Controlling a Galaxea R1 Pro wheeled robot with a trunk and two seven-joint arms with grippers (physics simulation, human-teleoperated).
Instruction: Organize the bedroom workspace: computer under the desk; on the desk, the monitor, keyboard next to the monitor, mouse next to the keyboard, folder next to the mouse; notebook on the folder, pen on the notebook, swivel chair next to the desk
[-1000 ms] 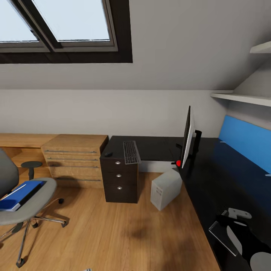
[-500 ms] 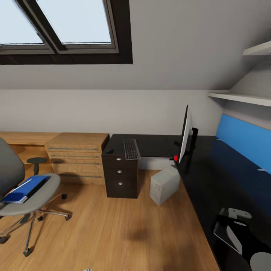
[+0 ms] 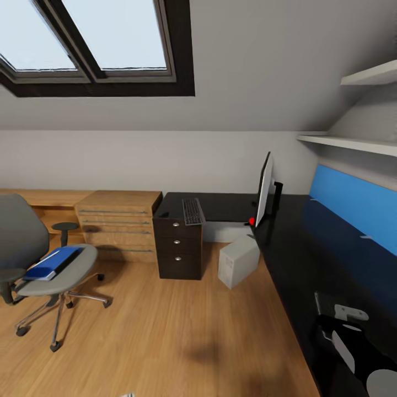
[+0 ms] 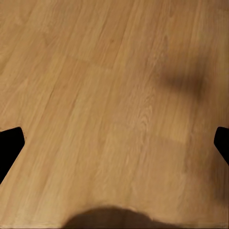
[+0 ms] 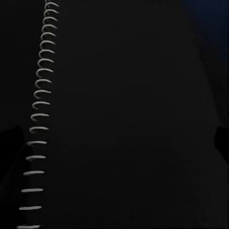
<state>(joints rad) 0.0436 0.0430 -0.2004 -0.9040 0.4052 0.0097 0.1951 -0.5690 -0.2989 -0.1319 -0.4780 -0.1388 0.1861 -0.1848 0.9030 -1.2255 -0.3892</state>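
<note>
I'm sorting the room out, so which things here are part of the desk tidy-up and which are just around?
Job: desk, monitor, keyboard, computer, swivel chair, folder, notebook.
Around: oak drawers, wall shelves, skylight.

swivel chair cut off, mouse perhaps a speck

A skylight sits upper left in the sloped grey wall; oak drawers stand on plank floor.
</note>
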